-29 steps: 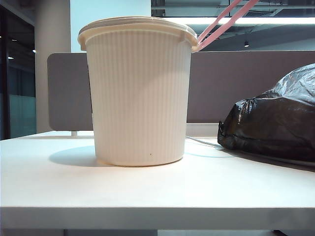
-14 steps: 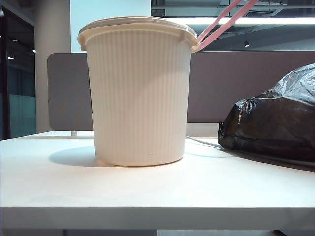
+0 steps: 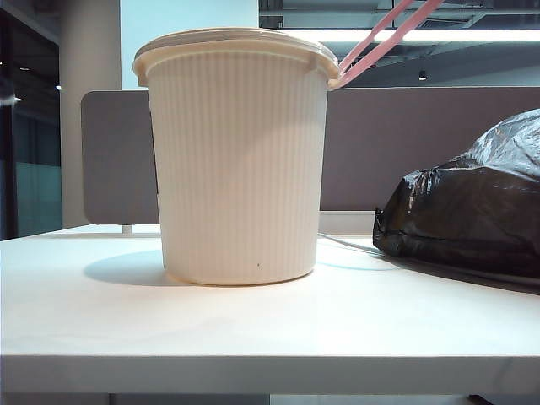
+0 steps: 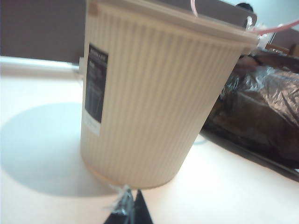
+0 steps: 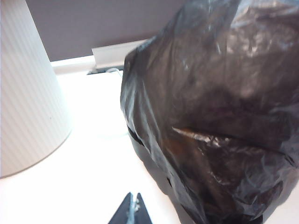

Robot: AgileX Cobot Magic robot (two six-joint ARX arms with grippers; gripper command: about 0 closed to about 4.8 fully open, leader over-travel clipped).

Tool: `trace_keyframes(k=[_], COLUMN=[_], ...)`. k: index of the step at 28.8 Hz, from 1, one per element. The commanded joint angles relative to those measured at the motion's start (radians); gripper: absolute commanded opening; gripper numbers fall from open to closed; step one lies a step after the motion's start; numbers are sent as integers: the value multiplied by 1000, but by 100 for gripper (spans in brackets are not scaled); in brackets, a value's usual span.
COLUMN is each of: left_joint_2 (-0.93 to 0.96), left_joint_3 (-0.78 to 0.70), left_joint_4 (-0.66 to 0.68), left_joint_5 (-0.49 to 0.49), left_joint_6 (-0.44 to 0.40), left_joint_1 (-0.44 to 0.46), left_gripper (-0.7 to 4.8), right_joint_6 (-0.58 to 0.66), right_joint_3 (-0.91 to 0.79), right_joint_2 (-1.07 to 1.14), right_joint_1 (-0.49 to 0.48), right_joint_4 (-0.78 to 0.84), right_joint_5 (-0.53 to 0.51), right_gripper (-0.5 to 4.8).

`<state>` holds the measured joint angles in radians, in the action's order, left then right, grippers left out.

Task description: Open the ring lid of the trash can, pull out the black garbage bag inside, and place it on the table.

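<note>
With the black garbage bag (image 3: pixel 472 211) lying on the surface (image 3: pixel 253 329) beside the trash can (image 3: pixel 239 160) and the ring lid (image 3: pixel 384 34) swung up, I judge placement complete. My left fingers (image 4: pixel 128 210) and right fingers (image 5: pixel 133 212) are pressed together, empty, near the surface; only withdrawal remains.

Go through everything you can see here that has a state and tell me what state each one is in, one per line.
ring lid: swung up off the rim, tilted, open.
trash can: upright on the table.
black garbage bag: out of the can, lying on the table beside it.
table: bears the can and the bag.
left gripper: shut, empty, near the can's base.
right gripper: shut, empty, in front of the bag.
</note>
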<state>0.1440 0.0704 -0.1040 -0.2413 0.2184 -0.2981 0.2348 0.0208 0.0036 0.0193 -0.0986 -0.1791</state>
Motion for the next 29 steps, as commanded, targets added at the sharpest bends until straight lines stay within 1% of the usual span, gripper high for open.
trace_keyframes(k=[1, 6, 13, 17, 23, 29], left_joint_2=[0, 0, 0, 0, 0, 0], left_joint_3=[-17, -44, -61, -61, -61, -61], left_joint_4=[-26, -26, -21, -19, 48, 87], left_joint_5=[2, -8, -10, -10, -9, -6], left_joint_6=[3, 3, 3, 2, 3, 9], left_joint_1=[0, 0, 0, 0, 0, 0], left_gripper=[-6, -6, -6, -6, -6, -6], right_joint_6=[-29, -77, -131, -132, -130, -130], right_joint_3=[-3, -4, -10, -16, -16, -16], right_joint_2=[0, 0, 0, 0, 0, 0], right_joint_1=[1, 1, 1, 1, 1, 1], right_joint_4=[13, 10, -56, -61, -62, -61], right_joint_5=[2, 2, 5, 6, 10, 9], right_gripper=[-1, -1, -1, -1, 0, -1])
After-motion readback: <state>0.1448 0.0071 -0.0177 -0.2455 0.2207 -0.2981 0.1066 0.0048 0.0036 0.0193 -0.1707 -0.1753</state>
